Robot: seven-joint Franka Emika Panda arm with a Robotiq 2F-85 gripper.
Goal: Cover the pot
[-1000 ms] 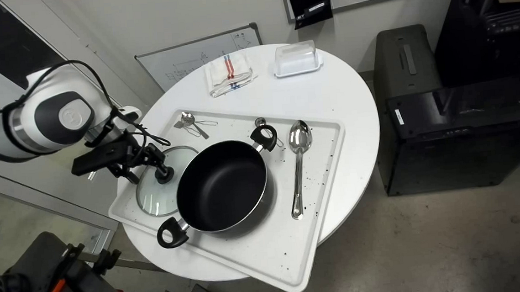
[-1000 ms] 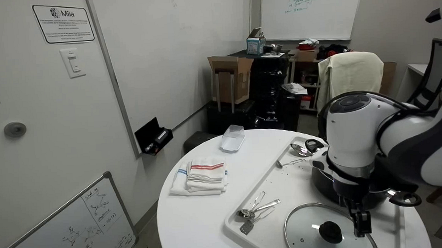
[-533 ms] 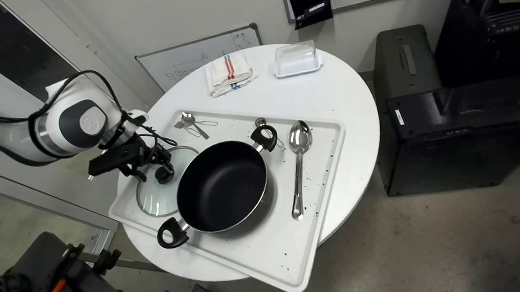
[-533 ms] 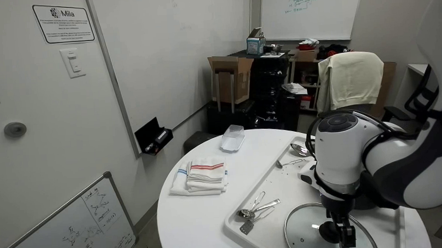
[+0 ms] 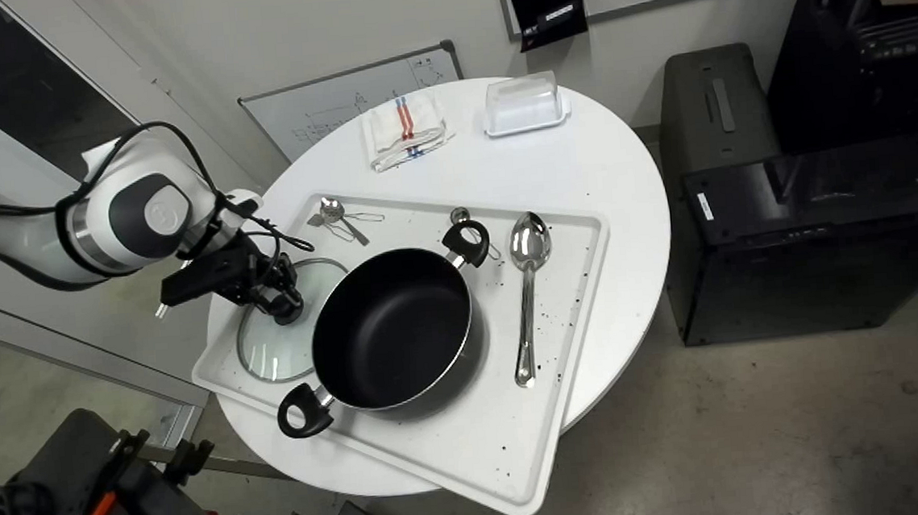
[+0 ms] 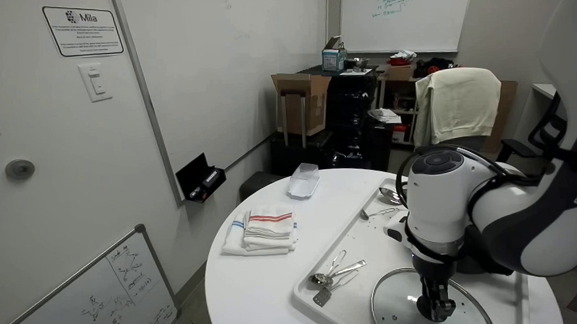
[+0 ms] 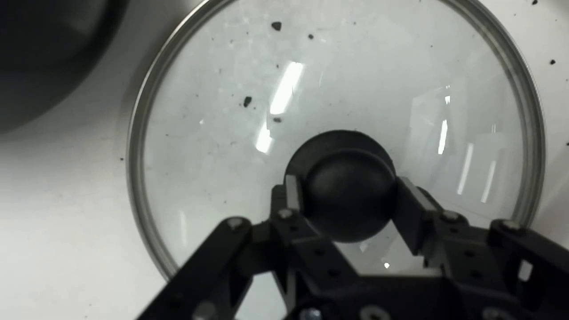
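Arm [image 5: 145, 219] leans in from the left edge in an exterior view, sloping down over the table [image 5: 616, 198], black cable [image 5: 155, 125] arched above it. Gripper [image 5: 286, 306] slants down onto the middle of the glass lid [image 5: 280, 351], which sits over the tray [image 5: 513, 448]; can't tell from here whether it touches down. Pot [image 5: 391, 331] stands on the tray just beside the lid, hollow side up. Large spoon [image 5: 527, 277] lies across the pot from the gripper.

In an exterior view I see the arm slant down from the upper right, run sideways into a bulky white joint [image 6: 438, 201], then turn straight down, gripper pointing at the lid's centre. Pot mostly hidden behind the arm. Folded towels [image 6: 271, 232] lie on the table, well apart from the gripper; small utensils [image 6: 321, 279] near the tray's edge.

In the wrist view the gripper reaches up from the bottom. Pads [image 7: 293, 193] press the black knob [image 7: 351, 195] from both sides, one touching each flank, so it's clamped on the lid by that knob. Lid fills most of what I see; pot shows at the upper left corner, a strip of tray between. Dark specks [image 7: 247, 101] show through the lid.
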